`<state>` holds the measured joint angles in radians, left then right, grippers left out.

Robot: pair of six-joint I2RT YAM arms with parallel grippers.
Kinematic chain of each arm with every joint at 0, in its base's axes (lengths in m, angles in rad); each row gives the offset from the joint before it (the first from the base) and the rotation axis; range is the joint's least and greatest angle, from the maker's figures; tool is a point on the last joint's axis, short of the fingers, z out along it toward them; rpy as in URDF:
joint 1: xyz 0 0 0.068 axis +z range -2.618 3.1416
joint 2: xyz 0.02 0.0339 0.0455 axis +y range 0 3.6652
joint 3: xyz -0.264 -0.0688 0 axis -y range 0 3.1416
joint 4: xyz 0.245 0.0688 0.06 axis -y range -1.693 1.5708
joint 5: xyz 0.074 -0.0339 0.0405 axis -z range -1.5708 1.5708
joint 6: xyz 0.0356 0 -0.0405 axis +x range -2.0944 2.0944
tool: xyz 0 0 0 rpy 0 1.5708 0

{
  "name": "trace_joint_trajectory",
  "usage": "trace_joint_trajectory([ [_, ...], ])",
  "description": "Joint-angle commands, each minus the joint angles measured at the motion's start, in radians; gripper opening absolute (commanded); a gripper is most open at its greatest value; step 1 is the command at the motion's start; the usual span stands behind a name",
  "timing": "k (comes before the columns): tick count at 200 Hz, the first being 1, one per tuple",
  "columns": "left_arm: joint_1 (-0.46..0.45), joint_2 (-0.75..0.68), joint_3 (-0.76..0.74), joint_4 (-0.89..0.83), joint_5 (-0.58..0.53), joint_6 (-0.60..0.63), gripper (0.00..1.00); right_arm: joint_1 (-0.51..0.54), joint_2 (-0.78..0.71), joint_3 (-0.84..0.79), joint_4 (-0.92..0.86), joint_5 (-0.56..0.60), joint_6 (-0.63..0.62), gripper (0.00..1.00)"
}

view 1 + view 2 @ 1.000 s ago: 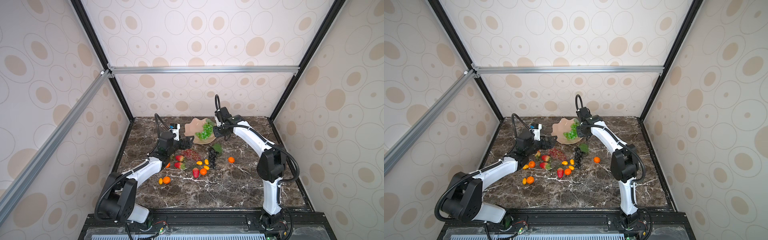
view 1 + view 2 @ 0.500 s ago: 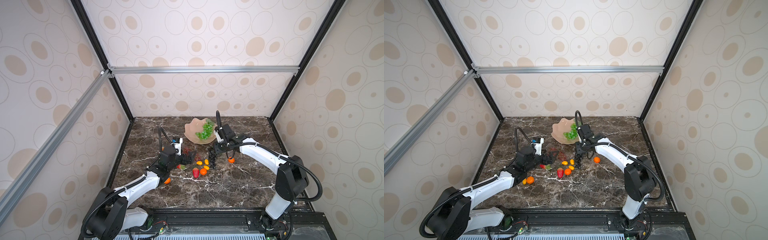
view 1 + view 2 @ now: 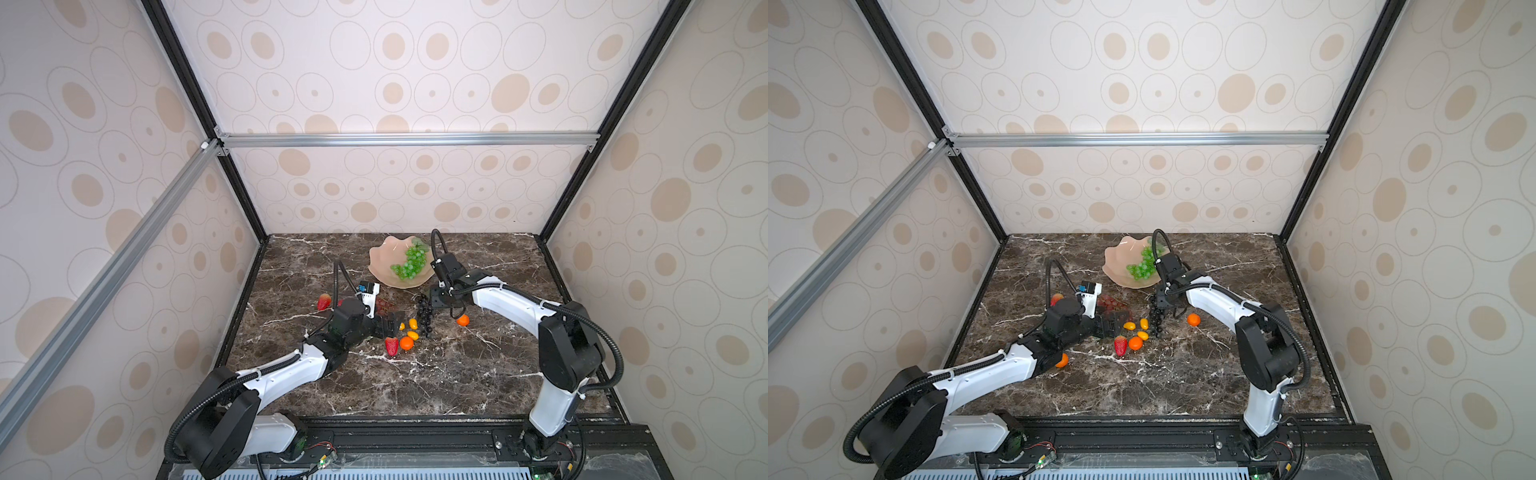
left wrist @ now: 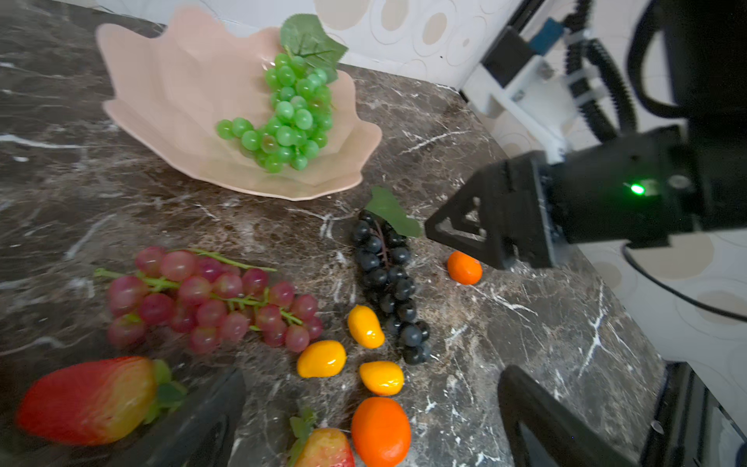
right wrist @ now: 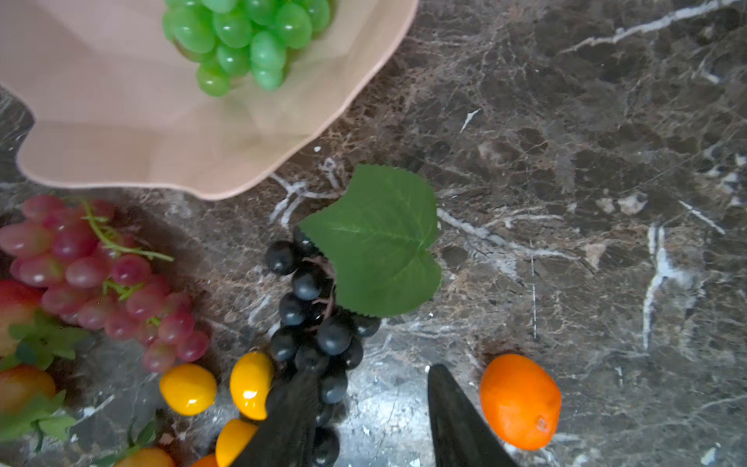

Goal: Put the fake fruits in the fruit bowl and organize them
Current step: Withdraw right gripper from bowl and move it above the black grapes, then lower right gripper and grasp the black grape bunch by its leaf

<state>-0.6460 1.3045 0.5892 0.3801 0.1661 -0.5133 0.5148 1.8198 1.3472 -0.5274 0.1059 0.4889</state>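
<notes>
— Two fingers of the right claw (image 5: 366, 378) stand spread, empty; one over the black grape bunch (image 5: 307, 283) on the counter (image 5: 566, 202), one by a tangerine (image 5: 519, 400).
— Straddle the bunch, then close; the fruit bowl (image 5: 121, 121) lies just beyond its leaf (image 5: 380, 242).

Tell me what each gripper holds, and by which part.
Nothing is held. The left gripper is wide open and empty; the right gripper is open, one finger by the black grapes.

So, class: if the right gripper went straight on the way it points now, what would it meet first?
Most likely the black grape bunch, near its leaf. The right gripper hangs open close to it, though depth is unclear.
</notes>
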Motion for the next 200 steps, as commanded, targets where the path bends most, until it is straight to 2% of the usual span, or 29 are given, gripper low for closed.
trace_joint_trajectory([
  [1, -0.030, 0.031, 0.048, 0.032, 0.000, 0.024, 0.98, -0.054, 0.032, 0.023, 0.037, -0.100, 0.043, 0.49],
  [27, -0.051, 0.058, 0.060, 0.049, 0.006, 0.014, 0.98, -0.105, 0.064, 0.022, 0.089, -0.187, 0.065, 0.59],
  [56, -0.056, 0.077, 0.075, 0.051, 0.016, 0.013, 0.98, -0.144, 0.104, 0.049, 0.127, -0.258, 0.096, 0.61],
  [73, -0.057, 0.081, 0.085, 0.046, 0.017, 0.016, 0.98, -0.147, 0.155, 0.115, 0.084, -0.278, 0.088, 0.62],
  [98, -0.059, 0.085, 0.097, 0.039, 0.018, 0.018, 0.98, -0.146, 0.202, 0.166, 0.074, -0.284, 0.089, 0.62],
  [134, -0.061, 0.084, 0.100, 0.033, 0.025, 0.017, 0.98, -0.148, 0.245, 0.215, 0.043, -0.286, 0.087, 0.74],
  [200, -0.062, 0.085, 0.103, 0.036, 0.036, 0.013, 0.98, -0.148, 0.309, 0.259, -0.005, -0.288, 0.092, 0.73],
])
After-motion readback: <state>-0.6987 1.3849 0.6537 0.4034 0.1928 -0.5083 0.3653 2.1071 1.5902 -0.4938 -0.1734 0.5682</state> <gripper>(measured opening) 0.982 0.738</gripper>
